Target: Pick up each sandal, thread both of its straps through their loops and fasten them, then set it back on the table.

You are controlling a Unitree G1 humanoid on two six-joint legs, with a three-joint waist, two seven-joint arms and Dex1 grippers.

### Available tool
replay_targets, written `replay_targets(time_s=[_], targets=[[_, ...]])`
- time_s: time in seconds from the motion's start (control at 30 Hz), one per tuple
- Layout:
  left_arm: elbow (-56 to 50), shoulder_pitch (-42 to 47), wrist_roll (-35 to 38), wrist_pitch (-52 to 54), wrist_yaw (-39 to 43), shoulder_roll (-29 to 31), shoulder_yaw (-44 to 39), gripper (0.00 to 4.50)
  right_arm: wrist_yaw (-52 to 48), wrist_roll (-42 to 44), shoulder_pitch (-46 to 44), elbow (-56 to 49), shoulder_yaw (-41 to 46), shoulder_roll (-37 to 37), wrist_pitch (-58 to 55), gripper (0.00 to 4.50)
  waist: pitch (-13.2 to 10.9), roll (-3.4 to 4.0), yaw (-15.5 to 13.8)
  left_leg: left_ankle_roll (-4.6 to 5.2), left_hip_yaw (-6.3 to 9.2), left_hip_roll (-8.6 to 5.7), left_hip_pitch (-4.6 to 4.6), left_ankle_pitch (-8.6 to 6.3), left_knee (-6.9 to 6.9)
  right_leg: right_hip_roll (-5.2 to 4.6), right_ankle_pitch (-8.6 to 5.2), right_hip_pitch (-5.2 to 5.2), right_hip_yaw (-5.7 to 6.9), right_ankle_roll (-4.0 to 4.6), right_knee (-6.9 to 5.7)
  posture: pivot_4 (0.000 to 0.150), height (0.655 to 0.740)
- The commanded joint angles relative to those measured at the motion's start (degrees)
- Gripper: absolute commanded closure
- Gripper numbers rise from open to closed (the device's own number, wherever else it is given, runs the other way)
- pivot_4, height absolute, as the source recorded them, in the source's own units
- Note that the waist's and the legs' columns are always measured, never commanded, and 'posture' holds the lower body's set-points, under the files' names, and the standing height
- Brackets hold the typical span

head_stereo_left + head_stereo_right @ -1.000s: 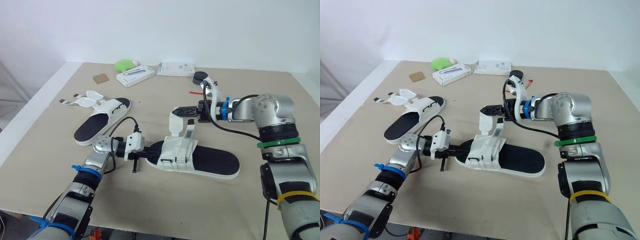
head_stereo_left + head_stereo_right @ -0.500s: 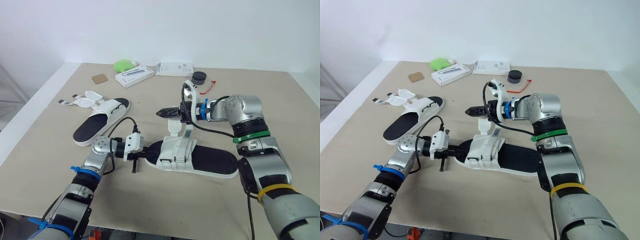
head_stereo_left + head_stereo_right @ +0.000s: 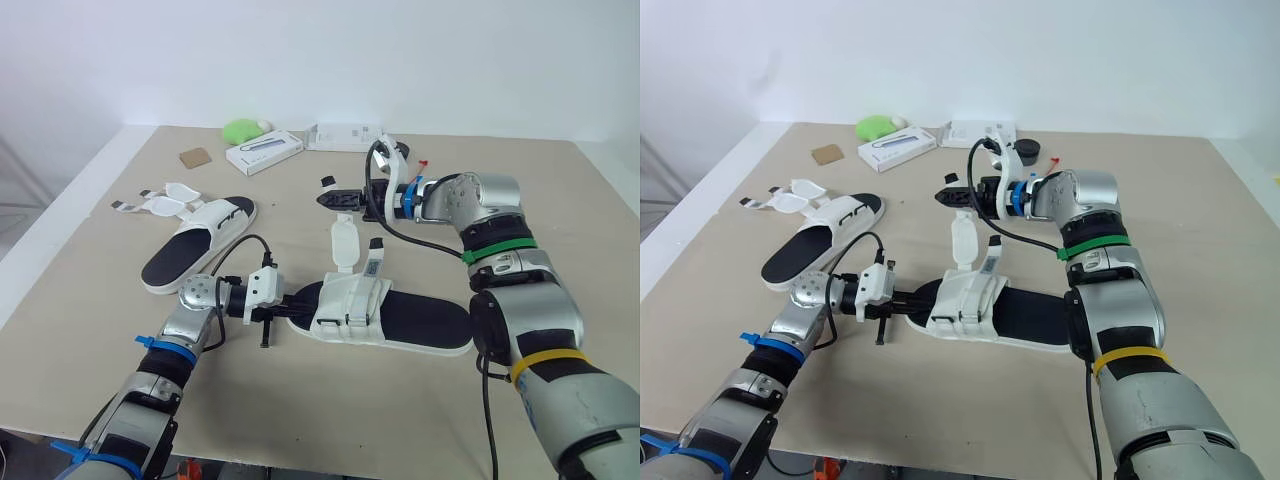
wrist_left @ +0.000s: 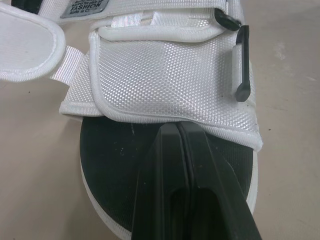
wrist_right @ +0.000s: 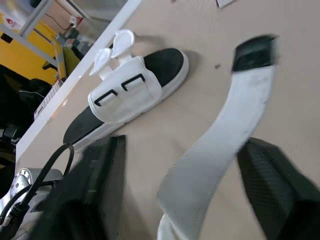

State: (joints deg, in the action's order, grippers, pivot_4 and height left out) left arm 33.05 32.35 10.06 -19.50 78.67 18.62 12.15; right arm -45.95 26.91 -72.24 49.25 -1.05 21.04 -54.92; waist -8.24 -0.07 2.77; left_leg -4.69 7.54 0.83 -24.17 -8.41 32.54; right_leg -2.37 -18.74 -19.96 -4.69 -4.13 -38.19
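The near sandal (image 3: 420, 320), white upper over a black footbed, lies mid-table. Its front strap (image 3: 343, 240) stands up with its black tip (image 5: 255, 52) passing between the spread fingers (image 5: 95, 195) of my right gripper (image 3: 335, 198), which is open around it. The second strap (image 3: 375, 262), carrying a label, also sticks up loose. My left gripper (image 3: 296, 300) is shut, its tips (image 4: 175, 131) resting on the black footbed at the toe end. The other sandal (image 3: 195, 240) lies to the left with loose straps (image 3: 160, 197).
Along the far side sit a green object (image 3: 243, 130), two white boxes (image 3: 265, 152) (image 3: 345, 137), a brown coaster (image 3: 195, 157) and a red string (image 3: 425, 163). The table's left edge (image 3: 60, 230) runs close to the other sandal.
My right gripper swung left, then moved toward the far side, and the front strap now stands straighter between its fingers. The left gripper stayed on the toe.
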Motion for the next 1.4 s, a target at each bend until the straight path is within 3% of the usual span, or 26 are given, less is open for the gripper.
replay_targets(time_s=[0.03, 0.17, 0.37, 0.53, 0.67, 0.7, 0.8, 0.87, 0.97, 1.13, 1.17, 1.33, 1.37, 1.4], targets=[[4.10, -4.81, -5.03, 3.28, 1.29, 0.74, 5.43, 4.50, -1.97, 0.23, -1.13, -2.61, 1.88, 0.03, 0.11, 2.40, 0.00, 0.00, 0.00, 0.00, 0.00, 0.00, 0.00, 0.00, 0.00, 0.00, 0.01, 0.00, 0.00, 0.02, 0.00, 0.150, 0.7400], [4.15, -4.85, -5.08, 3.28, 1.20, 0.61, 5.56, 4.50, -3.11, -0.02, -0.68, -3.94, 2.15, 0.37, -0.55, 4.46, 0.00, 0.00, 0.00, 0.00, 0.00, 0.00, 0.00, 0.00, 0.00, 0.01, 0.01, 0.00, 0.00, 0.01, 0.00, 0.150, 0.7400], [4.57, -4.62, -5.20, 3.07, 1.14, 0.30, 5.81, 4.50, -4.87, -0.72, 2.23, -11.87, 2.20, 2.14, 3.59, 4.46, 0.00, 0.00, -0.02, 0.00, 0.01, 0.00, 0.00, 0.00, 0.00, 0.00, 0.01, 0.01, 0.01, 0.01, -0.01, 0.150, 0.7400], [5.16, -4.34, -5.20, 2.73, 1.23, 0.02, 5.97, 4.50, -12.25, -1.30, 18.73, -49.38, -3.60, 8.45, 13.50, 4.46, 0.00, 0.04, -0.33, -0.01, 0.10, -0.03, -0.04, 0.00, 0.02, -0.02, -0.05, 0.03, 0.08, -0.09, 0.02, 0.150, 0.7400], [5.53, -4.03, -5.10, 2.73, 1.30, -0.02, 5.95, 4.50, -13.10, -6.75, 28.33, -64.28, -6.11, 10.61, 28.80, 4.46, 0.01, 0.07, -0.11, -0.06, 0.09, -0.05, -0.06, -0.04, 0.08, -0.05, -0.19, 0.07, 0.10, -0.30, 0.04, 0.150, 0.7400], [5.67, -3.93, -5.07, 2.72, 1.31, -0.02, 5.94, 4.50, -13.16, -7.81, 29.48, -65.55, -6.71, 10.92, 31.14, 4.46, 0.00, 0.06, -0.07, -0.07, 0.09, -0.05, -0.06, -0.03, 0.12, -0.05, -0.18, 0.07, 0.10, -0.30, 0.03, 0.150, 0.7400], [5.96, -3.66, -5.10, 2.61, 1.95, 0.17, 6.21, 4.50, -13.81, -21.96, 36.52, -65.72, -11.70, 14.10, 63.35, 4.46, -0.02, -0.18, -0.28, -0.16, 0.08, -0.05, -0.06, 0.03, 0.17, -0.05, -0.17, 0.08, 0.09, -0.31, 0.03, 0.150, 0.7400], [6.35, -3.36, -5.20, 2.40, 1.96, 0.16, 6.21, 4.50, -12.97, -27.56, 39.06, -62.66, -13.44, 15.65, 79.12, 4.46, -0.05, -0.24, -0.15, -0.21, 0.09, -0.06, -0.01, 0.02, 0.18, -0.07, -0.19, 0.11, 0.15, -0.34, 0.09, 0.150, 0.7400], [6.67, -3.04, -5.24, 2.28, 2.03, 0.10, 6.12, 4.50, -11.28, -30.67, 40.28, -57.76, -14.14, 16.38, 91.94, 4.46, -0.06, -0.23, -0.08, -0.25, 0.02, -0.06, 0.06, 0.01, 0.16, -0.08, -0.19, 0.20, 0.09, -0.35, 0.11, 0.150, 0.7400], [7.04, -2.74, -5.23, 2.05, 2.19, 0.09, 6.10, 4.50, -9.87, -33.76, 41.53, -52.78, -14.91, 18.65, 103.64, 4.46, -0.12, -0.33, -0.11, -0.29, 0.04, -0.05, 0.46, 0.03, 0.12, -0.07, -0.20, 0.60, 0.09, -0.29, 0.11, 0.150, 0.7400], [7.17, -2.67, -5.26, 1.98, 2.23, 0.08, 6.11, 4.50, -9.78, -34.07, 41.42, -52.15, -15.11, 19.03, 104.47, 3.78, -0.12, -0.34, -0.11, -0.30, 0.04, -0.05, 0.52, 0.03, 0.09, -0.08, -0.21, 0.66, 0.09, -0.28, 0.11, 0.150, 0.7400], [7.84, -2.22, -5.41, 1.68, 2.30, -0.09, 6.17, 4.50, -10.10, -35.17, 41.27, -50.56, -15.61, 21.23, 106.04, 1.68, -0.12, -0.34, -0.12, -0.30, 0.04, -0.02, 0.82, 0.02, -0.02, -0.05, -0.26, 0.86, 0.08, -0.19, 0.10, 0.150, 0.7400], [7.93, -2.16, -5.42, 1.60, 2.33, -0.12, 6.17, 4.50, -10.24, -35.76, 41.08, -50.22, -15.63, 21.91, 106.18, 0.95, -0.12, -0.35, -0.12, -0.30, 0.04, -0.02, 0.83, 0.02, -0.02, -0.05, -0.26, 0.87, 0.08, -0.19, 0.10, 0.150, 0.7400], [8.00, -2.13, -5.45, 1.48, 2.38, -0.13, 6.18, 4.50, -11.18, -35.50, 41.03, -50.18, -15.88, 23.01, 104.95, 0.55, -0.12, -0.34, -0.13, -0.30, 0.03, -0.03, 0.83, 0.02, -0.02, -0.06, -0.26, 0.87, 0.07, -0.19, 0.11, 0.150, 0.7400]])
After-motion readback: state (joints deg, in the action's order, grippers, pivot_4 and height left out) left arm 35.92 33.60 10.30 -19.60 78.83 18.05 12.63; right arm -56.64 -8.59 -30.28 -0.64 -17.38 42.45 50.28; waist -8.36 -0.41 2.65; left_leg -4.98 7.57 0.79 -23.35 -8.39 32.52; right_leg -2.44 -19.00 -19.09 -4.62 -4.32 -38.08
